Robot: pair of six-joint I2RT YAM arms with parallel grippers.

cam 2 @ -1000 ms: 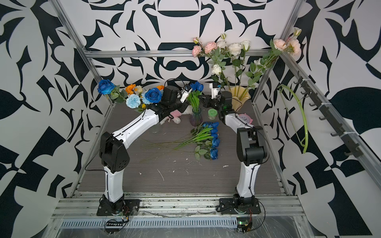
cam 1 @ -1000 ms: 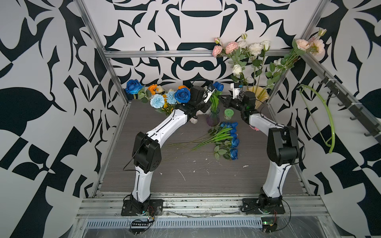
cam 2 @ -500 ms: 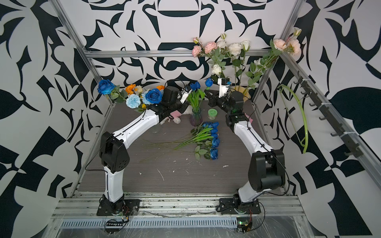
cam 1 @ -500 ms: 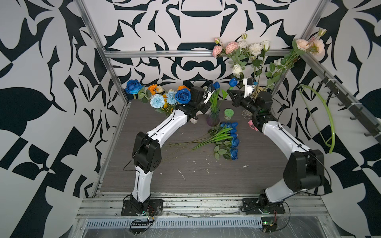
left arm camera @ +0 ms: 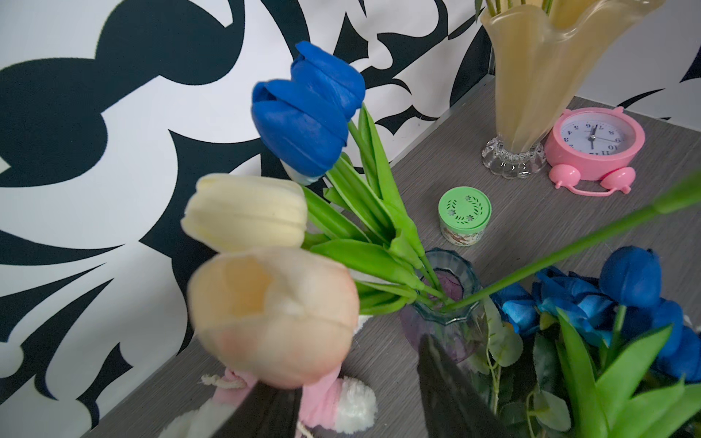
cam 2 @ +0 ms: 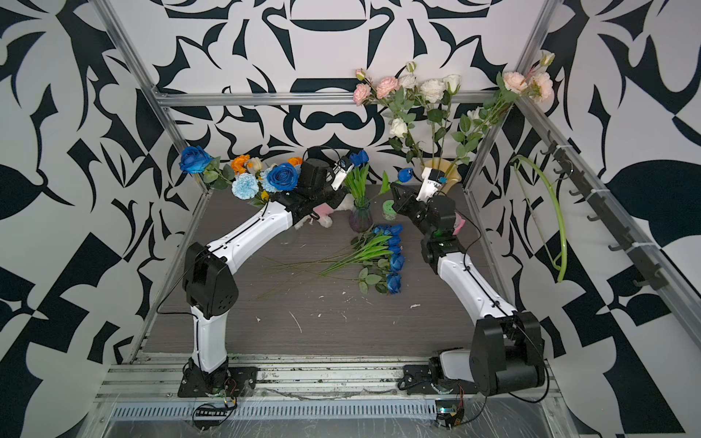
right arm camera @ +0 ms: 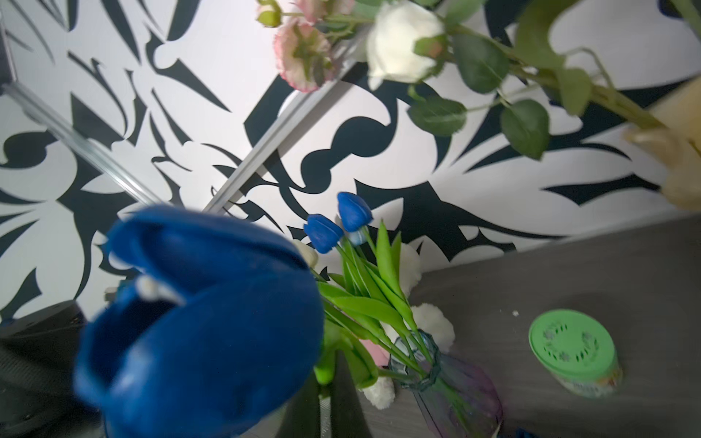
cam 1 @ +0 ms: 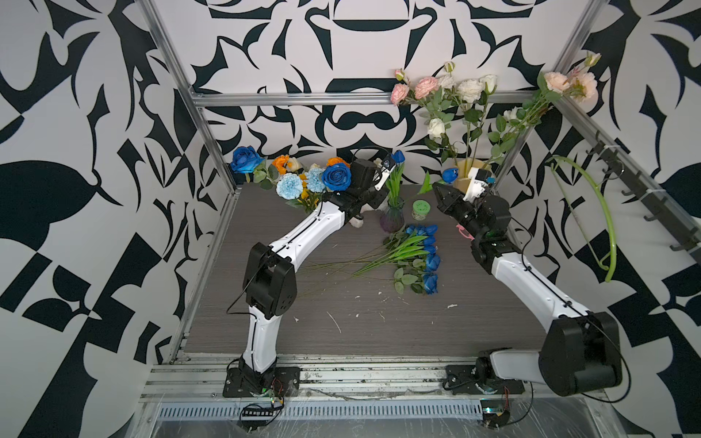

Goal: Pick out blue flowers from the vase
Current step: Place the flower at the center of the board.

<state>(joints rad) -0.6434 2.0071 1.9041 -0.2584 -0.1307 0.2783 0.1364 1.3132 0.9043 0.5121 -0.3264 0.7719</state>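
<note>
Blue was what had moved: the tulip my right jaws were clamped on by the stem had stood in the vase a second before, and by this moment I had drawn it up and off to my right, its head hanging near the yellow vase. From my left wrist its stem still slanted down to the vase's mouth, so I judged the tip not yet clear. My left jaws had not stirred; they stood apart just beside the vase, closed on nothing I could see. Two more blue tulips remained in the vase among cream ones, while a pile of blue flowers already lay on the table. By my reckoning this one was nearly won, and the two left standing would want the same pull.
</note>
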